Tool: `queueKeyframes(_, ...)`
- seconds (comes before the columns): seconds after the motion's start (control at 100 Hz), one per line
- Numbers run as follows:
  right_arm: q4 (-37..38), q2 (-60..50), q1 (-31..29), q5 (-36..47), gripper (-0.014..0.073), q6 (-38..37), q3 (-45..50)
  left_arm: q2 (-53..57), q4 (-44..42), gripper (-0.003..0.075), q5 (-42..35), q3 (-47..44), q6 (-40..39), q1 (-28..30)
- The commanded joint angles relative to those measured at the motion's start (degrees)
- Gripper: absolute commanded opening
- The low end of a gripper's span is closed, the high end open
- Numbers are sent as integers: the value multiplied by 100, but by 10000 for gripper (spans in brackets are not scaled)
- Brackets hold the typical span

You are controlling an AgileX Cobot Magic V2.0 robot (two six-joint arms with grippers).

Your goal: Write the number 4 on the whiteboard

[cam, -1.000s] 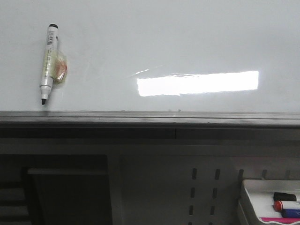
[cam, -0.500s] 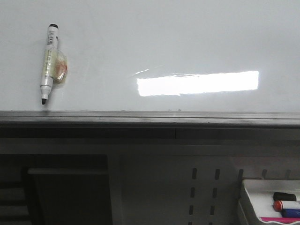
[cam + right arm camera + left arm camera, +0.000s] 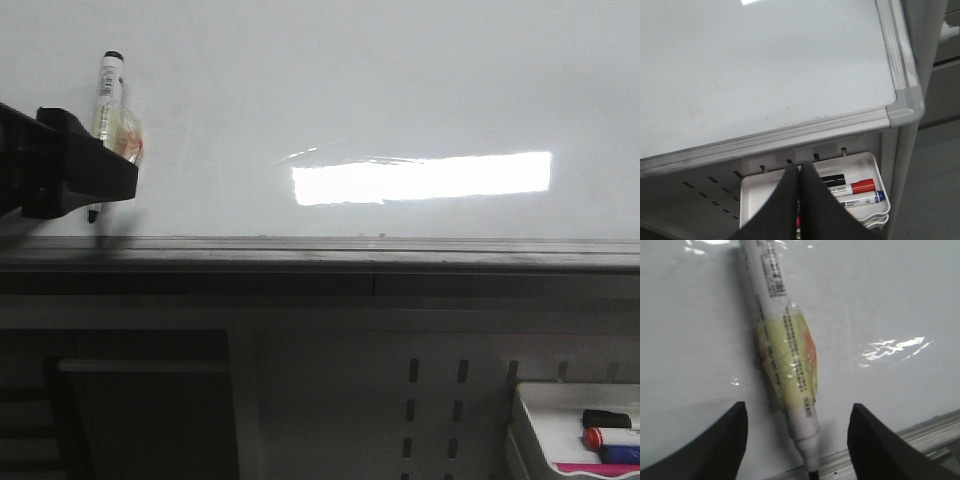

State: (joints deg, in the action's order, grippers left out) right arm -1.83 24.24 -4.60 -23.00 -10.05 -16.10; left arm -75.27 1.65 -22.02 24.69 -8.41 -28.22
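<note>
Whiteboard (image 3: 400, 90): large glossy white board lying flat, grey metal edge rail along near side, rounded grey corner cap at near right corner in right wrist view. Bright rectangular light reflection right of centre. Surface blank, no strokes visible. White marker (image 3: 108, 85) lies on board at far left, uncapped black tip toward near rail, yellowish tape band around barrel middle, black end pointing far.

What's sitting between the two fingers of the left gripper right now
The white marker lies on the whiteboard between the open left gripper fingers, untouched by either, its dark tip toward the board's edge rail. The left wrist view shows this.
</note>
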Motion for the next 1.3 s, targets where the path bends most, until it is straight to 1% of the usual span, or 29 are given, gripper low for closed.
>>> queueKeyframes(0.0,58,85,8,382,-64,6,-202,-19,122,407,-467,212,-118,-46)
queueKeyframes(0.07,58,85,8,382,-64,6,-202,-61,298,397,-454,216,-156,-46)
queueKeyframes(0.12,58,85,8,382,-64,6,-202,-71,460,348,-430,216,-156,-46)
queueKeyframes(0.15,58,85,8,356,-64,6,-202,-80,474,284,-421,216,-156,-46)
queueKeyframes(0.16,58,85,8,344,-64,6,-202,-80,474,284,-421,216,-156,-46)
queueKeyframes(0.18,58,85,8,296,-64,6,-202,-84,474,215,-409,216,-156,-46)
queueKeyframes(0.19,58,85,8,266,-64,6,-202,-94,474,196,-398,216,-156,-46)
queueKeyframes(0.22,58,85,8,221,-64,6,-202,-94,464,97,-388,216,-156,-36)
queueKeyframes(0.23,58,85,8,213,-64,6,-202,-94,464,77,-372,216,-156,-36)
queueKeyframes(0.24,58,85,8,190,-64,6,-202,-94,464,36,-372,216,-156,-36)
queueKeyframes(0.25,58,85,8,189,-64,6,-202,-94,464,36,-360,216,-156,-36)
queueKeyframes(0.26,58,85,8,161,-64,6,-214,-94,464,-3,-358,216,-156,-36)
queueKeyframes(0.27,58,85,8,148,-64,6,-215,-94,451,-19,-341,216,-156,-36)
queueKeyframes(0.39,47,91,144,-148,-64,206,-427,-94,279,-20,-209,216,-156,-36)
queueKeyframes(0.53,-340,195,777,-234,-64,950,-645,143,-374,-20,-51,216,-156,-36)
queueKeyframes(0.58,-420,283,1112,-169,-64,1099,-734,309,-727,-20,28,216,-156,-36)
queueKeyframes(0.67,-420,529,1631,91,-64,1125,-882,682,-1291,-20,169,194,-156,-47)
queueKeyframes(0.82,-420,1195,2658,406,-64,1440,-1237,1308,-2743,-20,191,46,-156,-47)
queueKeyframes(0.88,-420,1531,3146,437,-64,1614,-1433,1512,-3197,-20,191,2,-156,-47)
queueKeyframes(0.98,-420,2057,4003,446,-64,1876,-1807,1717,-4214,-20,168,-77,-156,-47)
queueKeyframes(1.06,-408,2441,4602,424,-56,1900,-2090,1761,-4970,-20,-62,-131,-156,-47)
queueKeyframes(1.11,-379,2648,4965,452,-22,1914,-2264,1768,-5411,-20,-309,-171,-156,-47)
queueKeyframes(1.12,-379,2677,5064,464,2,1914,-2312,1768,-5524,-20,-342,-168,-156,-47)
queueKeyframes(1.13,-379,2732,5112,464,2,1914,-2336,1768,-5578,-20,-404,-182,-156,-47)
queueKeyframes(1.15,-344,2808,5251,479,32,1914,-2408,1758,-5724,-20,-461,-191,-156,-47)
queueKeyframes(1.18,-300,2901,5425,494,81,1914,-2500,1758,-5882,-20,-607,-204,-156,-47)
queueKeyframes(1.21,-236,2989,5617,508,152,1914,-2607,1758,-5997,-20,-710,-228,-156,-47)
queueKeyframes(1.29,-187,3224,5882,534,299,1914,-2823,1758,-6109,-20,-921,-282,-156,-47)
